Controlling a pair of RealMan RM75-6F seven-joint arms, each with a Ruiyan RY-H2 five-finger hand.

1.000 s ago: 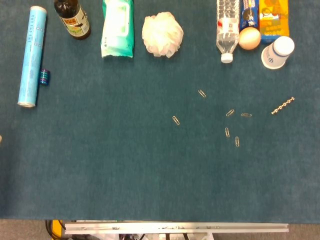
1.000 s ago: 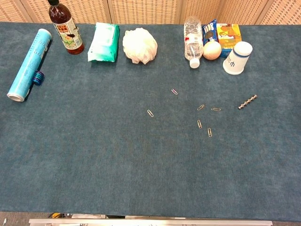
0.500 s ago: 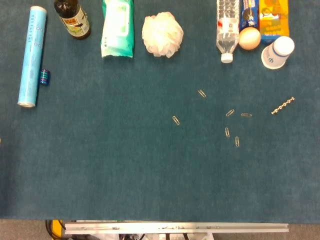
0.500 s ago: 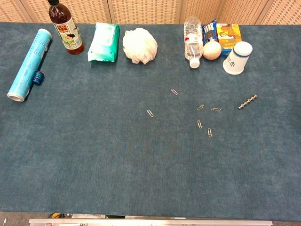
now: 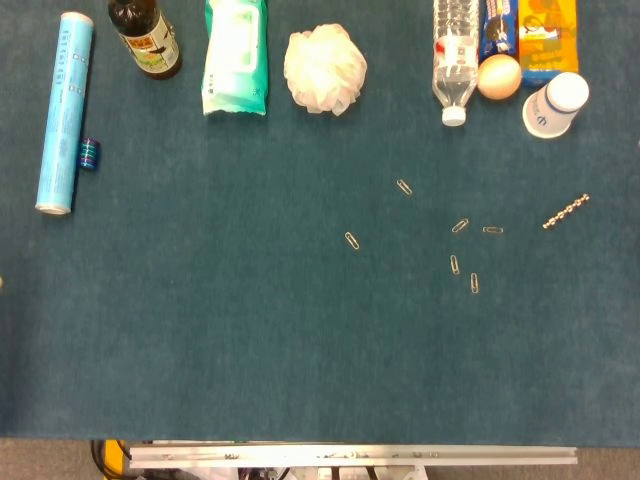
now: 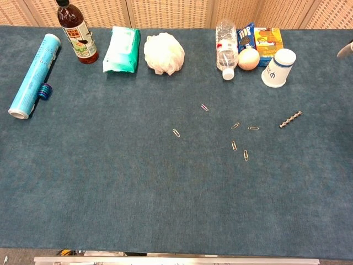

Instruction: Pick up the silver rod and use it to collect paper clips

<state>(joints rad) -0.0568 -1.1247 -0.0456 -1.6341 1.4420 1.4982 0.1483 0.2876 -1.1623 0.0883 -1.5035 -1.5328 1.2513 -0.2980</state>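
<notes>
My right hand (image 6: 346, 49) barely shows at the edge, grip unclear; rod (image 5: 566, 211) lies right of the clips (image 5: 459, 226)

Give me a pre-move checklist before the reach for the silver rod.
1. Silver rod lies free on the table, nothing on it: ok.
2. Space around rod; nearest item, a paper clip, sits apart from it: ok.
3. Paper clips loose on the cloth, six visible, none touching the rod: ok.
4. Right robot hand only a sliver at the chest view's right edge, posture: cannot tell.
5. Left robot hand only a fingertip at the head view's left edge: cannot tell.
</notes>
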